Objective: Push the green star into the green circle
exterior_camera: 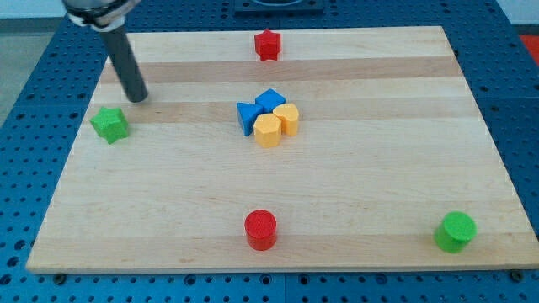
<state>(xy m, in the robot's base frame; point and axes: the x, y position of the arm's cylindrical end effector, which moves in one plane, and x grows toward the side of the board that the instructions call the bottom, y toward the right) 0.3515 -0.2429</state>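
The green star (109,124) lies near the board's left edge, in the upper half of the view. The green circle (456,231) stands near the board's bottom right corner, far from the star. My tip (137,98) rests on the board just above and to the right of the green star, a small gap apart from it. The dark rod rises from the tip toward the view's top left.
A red star (267,45) sits at the board's top middle. A cluster at the centre holds a blue triangle (248,116), a blue cube (270,101) and two yellow blocks (268,130) (288,118). A red circle (260,229) stands at the bottom middle. The wooden board (379,168) lies on a blue perforated table.
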